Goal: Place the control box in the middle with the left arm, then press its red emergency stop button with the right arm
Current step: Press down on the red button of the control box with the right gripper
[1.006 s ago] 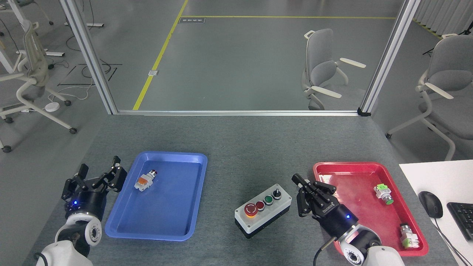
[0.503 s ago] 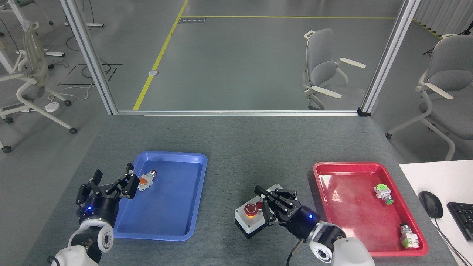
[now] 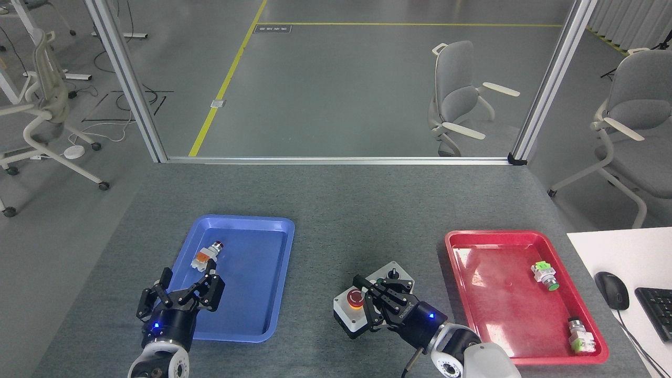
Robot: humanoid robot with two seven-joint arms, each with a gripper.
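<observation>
The right end effector (image 3: 379, 300), fingers bunched closed, hovers over the box (image 3: 350, 314); the left end effector (image 3: 181, 295) is spread open.

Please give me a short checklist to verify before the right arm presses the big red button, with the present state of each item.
1. Control box stands between the blue tray and the red tray: ok.
2. Box sits flat on the table: ok.
3. Big red button is visible and uncovered: ok.
4. Right gripper is over the big red button: not ok; it hangs over the middle buttons, beside it.
5. Right gripper touches the box: cannot tell.
6. Left gripper is clear of the box: ok; it is open over the blue tray's near left edge.
</observation>
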